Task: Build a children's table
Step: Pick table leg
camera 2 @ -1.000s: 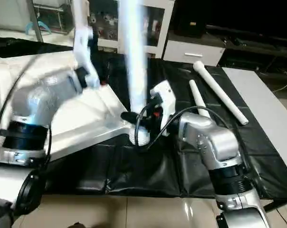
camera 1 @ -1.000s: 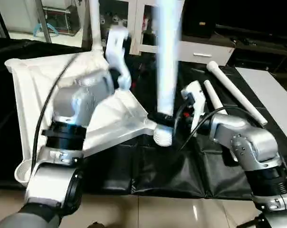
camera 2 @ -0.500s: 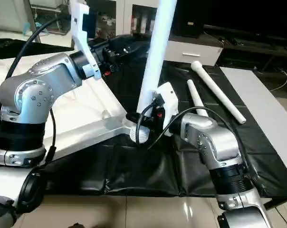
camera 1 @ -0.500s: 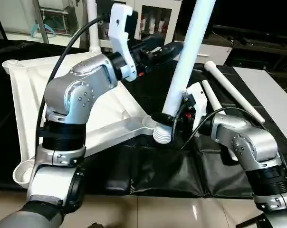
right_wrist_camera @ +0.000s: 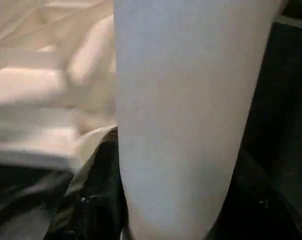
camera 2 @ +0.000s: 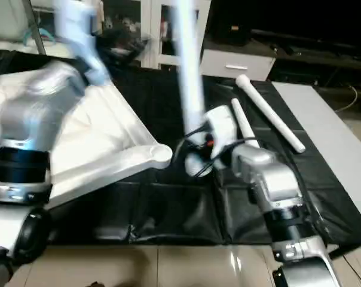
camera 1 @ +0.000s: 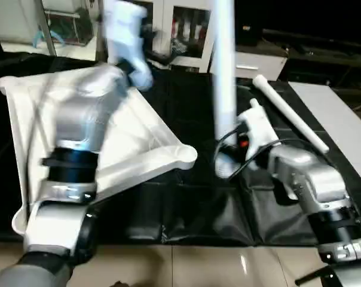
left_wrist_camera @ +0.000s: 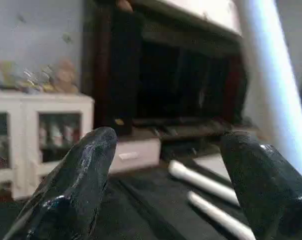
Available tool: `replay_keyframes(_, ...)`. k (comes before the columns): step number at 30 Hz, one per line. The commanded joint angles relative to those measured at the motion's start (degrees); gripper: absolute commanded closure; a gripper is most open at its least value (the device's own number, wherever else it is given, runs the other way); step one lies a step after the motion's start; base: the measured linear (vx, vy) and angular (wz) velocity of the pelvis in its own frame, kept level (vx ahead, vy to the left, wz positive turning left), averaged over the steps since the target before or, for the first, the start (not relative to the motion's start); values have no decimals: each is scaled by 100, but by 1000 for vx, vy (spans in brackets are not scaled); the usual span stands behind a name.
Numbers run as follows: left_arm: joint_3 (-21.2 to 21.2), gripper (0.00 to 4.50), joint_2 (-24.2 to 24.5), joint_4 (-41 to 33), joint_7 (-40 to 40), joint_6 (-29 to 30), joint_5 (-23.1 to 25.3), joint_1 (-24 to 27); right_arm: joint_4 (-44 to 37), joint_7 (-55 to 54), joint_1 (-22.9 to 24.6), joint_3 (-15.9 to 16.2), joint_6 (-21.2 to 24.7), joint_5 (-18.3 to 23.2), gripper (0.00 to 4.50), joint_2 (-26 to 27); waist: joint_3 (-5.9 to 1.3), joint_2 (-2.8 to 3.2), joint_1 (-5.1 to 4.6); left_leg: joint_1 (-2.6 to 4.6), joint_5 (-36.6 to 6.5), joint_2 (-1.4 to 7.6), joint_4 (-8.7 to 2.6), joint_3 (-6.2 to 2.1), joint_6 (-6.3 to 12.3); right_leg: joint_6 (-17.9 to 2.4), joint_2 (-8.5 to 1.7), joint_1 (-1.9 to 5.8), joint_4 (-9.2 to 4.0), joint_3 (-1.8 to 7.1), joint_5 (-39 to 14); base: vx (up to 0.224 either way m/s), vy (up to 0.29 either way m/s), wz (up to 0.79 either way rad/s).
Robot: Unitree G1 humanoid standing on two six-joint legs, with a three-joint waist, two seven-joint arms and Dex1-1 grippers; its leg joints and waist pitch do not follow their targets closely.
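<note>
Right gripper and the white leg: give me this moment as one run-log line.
right gripper: shut on long white tapered plastic leg, upright | leg foot beside tabletop corner socket, not seated | left gripper: open, raised | two spare legs on black sheet

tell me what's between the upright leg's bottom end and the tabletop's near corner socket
Only bare black mat, seen in the left eye view, separates the leg in the right claw from the corner socket.

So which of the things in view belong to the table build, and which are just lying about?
Belonging to the build:
- large white plastic tabletop, lying underside up
- long white leg, upright in the right gripper
- two spare white legs on the black sheet

Lying about:
- white cabinets behind
- white side surface
</note>
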Motion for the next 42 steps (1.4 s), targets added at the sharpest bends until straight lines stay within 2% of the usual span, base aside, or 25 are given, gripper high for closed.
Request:
replay_keyframes(1, -80, 67, -21, -169, -268, -73, -112, 157, -37, -132, 59, -274, -156, 8, 264, -59, -437, 134, -7, 89, -1217, 102, -416, -18, -320, -895, -288, 307, -345, 216, -1123, 0, 0, 0)
replay_keyframes(2, -116, 67, -31, -185, -418, -170, -158, 232, -45, -158, 76, -338, -166, 47, 264, -36, -437, 172, 4, 93, -1176, 101, -415, -12, -314, -948, -285, 308, -330, 222, -1010, 0, 0, 0)
replay_keyframes(4, -115, 67, -143, -130, -505, -83, -303, 415, -129, -121, 130, -468, -184, 177, 264, 23, -446, 168, 32, 100, -1057, 93, -406, 12, -259, -1099, -280, 329, -302, 232, -696, 0, 0, 0)
replay_keyframes(5, -222, 67, -162, 28, -465, 37, -191, 509, -199, -27, 169, -535, -178, 282, 264, 58, -444, 161, 31, 99, -1077, 97, -409, 17, -238, -1118, -278, 332, -307, 234, -673, 0, 0, 0)
replay_keyframes(7, -390, 67, -131, 213, -331, 100, 73, 518, -261, 73, 195, -538, -164, 346, 264, 68, -432, 157, 29, 103, -1268, 94, -424, 11, -201, -1050, -288, 339, -341, 228, -985, 0, 0, 0)
replay_keyframes(8, -507, 67, -107, 328, -219, 95, 268, 498, -302, 125, 212, -524, -158, 371, 264, 69, -430, 134, 18, 91, -1313, 96, -433, 4, -191, -994, -283, 348, -364, 224, -1102, 0, 0, 0)
replay_keyframes(9, -763, 67, -98, 508, -90, 96, 588, 445, -395, 239, 254, -450, -154, 402, 264, 71, -416, 150, 17, 107, -1429, 97, -439, 0, -194, -881, -285, 331, -392, 226, -1356, 0, 0, 0)
replay_keyframes(11, -1070, 67, -173, 593, -165, -89, 822, 357, -471, 360, 301, -322, -180, 381, 264, 83, -406, 146, 19, 107, -1518, 98, -447, -12, -195, -769, -302, 332, -428, 224, -1621, 0, 0, 0)
replay_keyframes(12, -1287, 67, -440, 536, -317, -181, 791, 176, -491, 433, 320, -137, -236, 292, 264, 131, -406, 140, 32, 108, -1490, 110, -449, -20, -212, -746, -324, 323, -442, 228, -1714, 0, 0, 0)
replay_keyframes(14, -1333, 67, -545, 518, -360, -194, 760, 107, -492, 439, 321, -89, -252, 257, 264, 160, -409, 156, 43, 113, -1480, 119, -443, -17, -232, -852, -341, 310, -445, 233, -1628, 0, 0, 0)
replay_keyframes(15, -1344, 67, -609, 505, -377, -184, 724, 67, -488, 426, 316, -68, -262, 235, 264, 177, -410, 143, 45, 108, -1467, 116, -438, -11, -231, -930, -333, 309, -428, 232, -1519, 0, 0, 0)
replay_keyframes(18, -1287, 67, -985, 115, -618, 89, 180, -146, -478, 386, 310, -17, -262, 155, 264, 228, -409, 136, 43, 77, -1382, 109, -423, -4, -203, -1018, -345, 345, -395, 236, -1395, 0, 0, 0)
replay_keyframes(21, -1253, 67, -1071, -178, -797, 219, -71, -160, -545, 456, 353, -5, -233, 153, 264, 206, -411, 144, 36, 50, -1158, 94, -408, 4, -102, -1062, -335, 369, -389, 237, -1281, 0, 0, 0)
replay_keyframes(24, -1224, 67, -1092, -437, -975, 334, -254, -121, -558, 477, 386, -13, -239, 146, 264, 185, -402, 156, 40, 71, -1152, 103, -405, 20, -51, -1132, -320, 349, -386, 239, -1223, 0, 0, 0)
replay_keyframes(25, -1169, 67, -1080, -487, -987, 406, -307, -92, -543, 466, 392, -12, -254, 135, 264, 173, -392, 141, 32, 73, -1210, 104, -410, 20, -44, -1119, -314, 349, -394, 235, -1308, 0, 0, 0)
replay_keyframes(29, -1142, 67, -831, -235, -850, 231, 77, 34, -474, 419, 374, -38, -301, 105, 264, 177, -375, 152, 14, 82, -1416, 90, -425, 6, -66, -863, -304, 339, -457, 224, -1828, 0, 0, 0)
replay_keyframes(30, -1042, 67, -639, 28, -630, 21, 341, 97, -441, 333, 339, -118, -324, 108, 264, 182, -374, 162, 0, 91, -1464, 86, -431, 1, -93, -742, -295, 325, -477, 223, -1972, 0, 0, 0)
replay_keyframes(31, -1042, 67, -639, 28, -630, 21, 341, 97, -441, 333, 339, -118, -324, 108, 264, 182, -374, 168, 0, 92, -1467, 82, -429, -1, -99, -712, -295, 320, -486, 222, -1995, 0, 0, 0)
replay_keyframes(32, -819, 67, -502, 96, -467, -93, 360, 157, -410, 239, 309, -229, -326, 108, 264, 174, -376, 178, -4, 99, -1474, 83, -433, -5, -123, -678, -290, 315, -482, 220, -2014, 0, 0, 0)
replay_keyframes(35, -498, 67, -372, -288, -755, -6, -54, 330, -368, 205, 316, -344, -331, 101, 264, 120, -390, 187, -6, 99, -1398, 98, -435, -8, -182, -801, -303, 315, -441, 226, -1762, 0, 0, 0)
replay_keyframes(36, -422, 67, -270, -537, -1064, 126, -304, 466, -350, 195, 336, -384, -336, 93, 264, 80, -407, 191, 16, 103, -1299, 116, -436, -15, -214, -935, -327, 333, -385, 230, -1538, 0, 0, 0)
replay_keyframes(37, -406, 67, -209, -642, -1210, 183, -396, 535, -343, 189, 346, -404, -337, 91, 264, 59, -401, 204, 13, 108, -1269, 122, -438, 0, -221, -1032, -309, 313, -367, 235, -1372, 0, 0, 0)
replay_keyframes(38, -480, 67, -73, -705, -1387, 206, -378, 637, -330, 186, 357, -430, -341, 92, 264, 34, -399, 189, 5, 114, -1246, 117, -435, 8, -205, -1048, -293, 305, -374, 236, -1296, 0, 0, 0)
replay_keyframes(41, -742, 67, 229, -598, -1569, 121, -63, 834, -315, 183, 370, -465, -339, 95, 264, -13, -388, 216, 13, 128, -1247, 104, -444, 25, -161, -1034, -275, 299, -360, 246, -1207, 0, 0, 0)
replay_keyframes(42, -1131, 67, 477, -210, -1416, 13, 542, 946, -336, 274, 387, -402, -316, 75, 264, -97, -385, 195, 14, 118, -1273, 108, -452, 17, -154, -964, -278, 310, -378, 243, -1304, 0, 0, 0)
